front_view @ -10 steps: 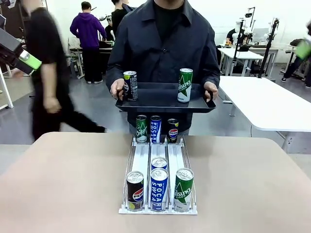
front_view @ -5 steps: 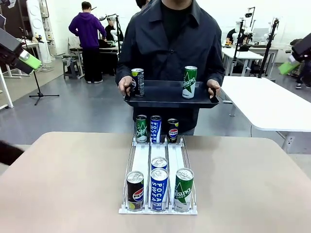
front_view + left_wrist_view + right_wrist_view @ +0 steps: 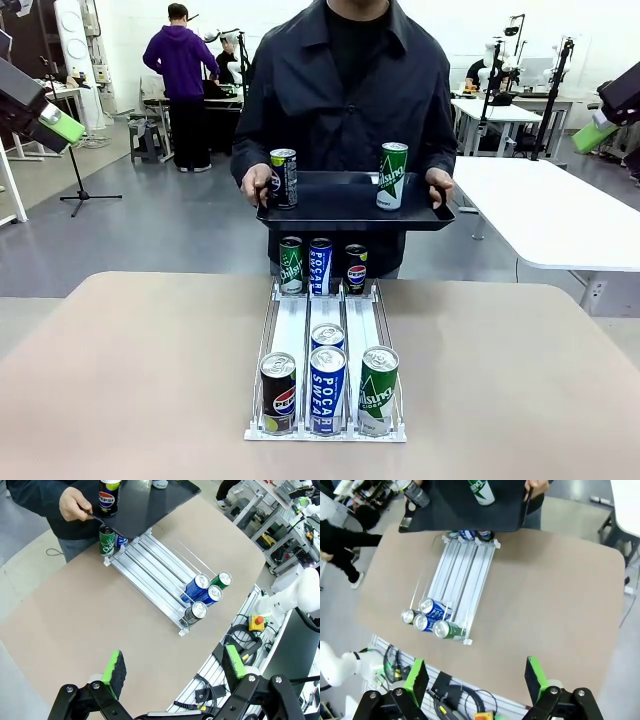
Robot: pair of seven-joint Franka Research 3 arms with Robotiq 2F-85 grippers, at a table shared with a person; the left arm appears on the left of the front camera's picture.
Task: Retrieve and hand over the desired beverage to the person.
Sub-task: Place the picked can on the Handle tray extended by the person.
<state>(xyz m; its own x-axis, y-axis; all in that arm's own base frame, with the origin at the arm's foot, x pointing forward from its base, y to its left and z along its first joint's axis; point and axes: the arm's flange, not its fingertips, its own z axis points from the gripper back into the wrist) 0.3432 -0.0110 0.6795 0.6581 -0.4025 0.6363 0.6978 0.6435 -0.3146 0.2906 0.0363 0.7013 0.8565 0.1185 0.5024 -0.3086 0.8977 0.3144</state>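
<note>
At the table's far side stands the person (image 3: 345, 90) in a dark jacket, holding a black tray (image 3: 345, 212) with both hands. On it stand a black Pepsi can (image 3: 284, 178) and a green Chilsung can (image 3: 392, 175). A metal three-lane can rack (image 3: 300, 330) lies mid-table. Its near end holds a Pepsi can (image 3: 278, 392), two blue Pocari Sweat cans (image 3: 327, 390) one behind the other, and a green can (image 3: 378, 390). Three more cans (image 3: 320, 266) stand at its far end. My left gripper (image 3: 175, 665) and right gripper (image 3: 476, 679) hang open high above the table, both holding nothing.
The tan table (image 3: 130, 380) is bare on both sides of the rack. The tray overhangs the rack's far end in both wrist views. A white table (image 3: 560, 215) stands back right. A person in a purple hoodie (image 3: 180, 70) works far behind.
A passer-by in black has walked out at the left. The person with the tray has shifted slightly. Both grippers stay open.
</note>
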